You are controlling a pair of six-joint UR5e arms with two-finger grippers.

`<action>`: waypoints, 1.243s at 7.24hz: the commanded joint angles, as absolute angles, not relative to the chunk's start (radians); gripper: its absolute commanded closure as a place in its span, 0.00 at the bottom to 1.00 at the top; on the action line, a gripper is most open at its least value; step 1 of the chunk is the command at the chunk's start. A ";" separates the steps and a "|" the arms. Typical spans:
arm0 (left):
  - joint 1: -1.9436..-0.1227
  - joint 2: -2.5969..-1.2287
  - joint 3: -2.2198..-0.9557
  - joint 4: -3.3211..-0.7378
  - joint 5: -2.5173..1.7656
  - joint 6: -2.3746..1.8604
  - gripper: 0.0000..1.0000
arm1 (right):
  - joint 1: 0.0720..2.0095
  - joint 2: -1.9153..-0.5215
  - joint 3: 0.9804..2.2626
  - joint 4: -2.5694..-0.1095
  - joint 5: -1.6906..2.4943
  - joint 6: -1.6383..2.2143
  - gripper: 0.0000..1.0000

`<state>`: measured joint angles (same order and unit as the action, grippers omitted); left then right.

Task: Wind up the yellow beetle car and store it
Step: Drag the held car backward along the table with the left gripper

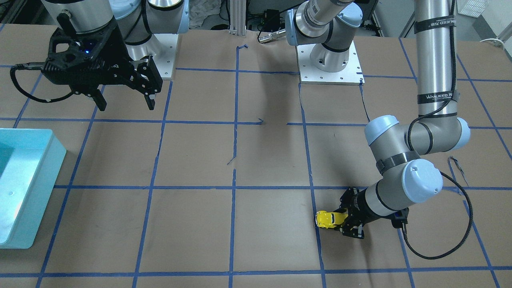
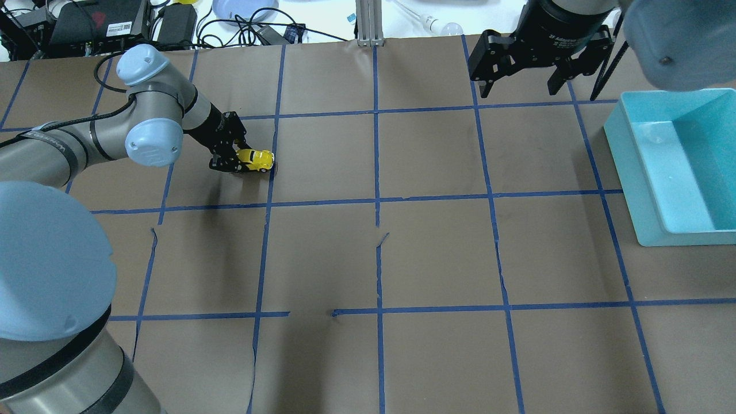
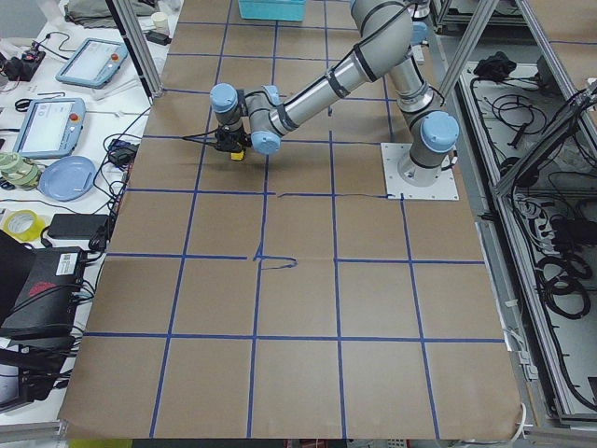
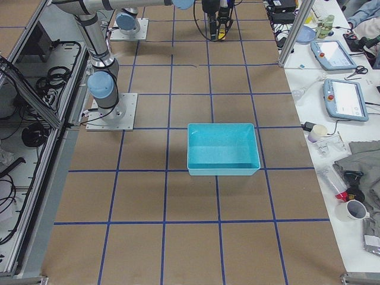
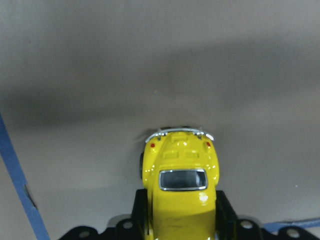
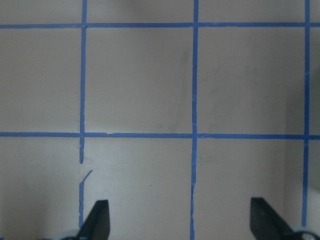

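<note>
The yellow beetle car (image 2: 256,159) is low over the brown table, held by its body in my left gripper (image 2: 238,161), which points nearly straight down. It shows in the front view (image 1: 330,219) and fills the left wrist view (image 5: 180,190), silver bumper pointing away. My left gripper (image 1: 343,222) is shut on it. My right gripper (image 2: 520,86) hangs open and empty high above the far right of the table; its fingertips (image 6: 97,222) show wide apart in the right wrist view.
A light-blue bin (image 2: 678,167) stands at the table's right side, also in the front view (image 1: 24,188) and right side view (image 4: 222,148). Blue tape lines grid the brown paper table (image 2: 437,247). Tablets and clutter lie beyond the far edge.
</note>
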<state>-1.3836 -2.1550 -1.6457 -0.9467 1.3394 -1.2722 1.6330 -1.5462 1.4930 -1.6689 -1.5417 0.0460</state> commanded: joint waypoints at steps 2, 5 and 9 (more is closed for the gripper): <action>-1.350 -2.155 -1.651 -0.948 1.341 -1.241 1.00 | 1.634 -1.548 1.493 -1.669 -1.542 0.046 0.00; -1.348 -2.158 -1.640 -0.946 1.394 -1.201 1.00 | 1.634 -1.546 1.491 -1.669 -1.542 0.046 0.00; -1.319 -2.161 -1.646 -0.946 1.394 -1.172 1.00 | 1.634 -1.548 1.493 -1.669 -1.542 0.045 0.00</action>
<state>-1.3250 -2.1594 -1.6438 -0.9463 1.3935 -1.1819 1.6337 -1.5471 1.4917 -1.6690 -1.5417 0.0458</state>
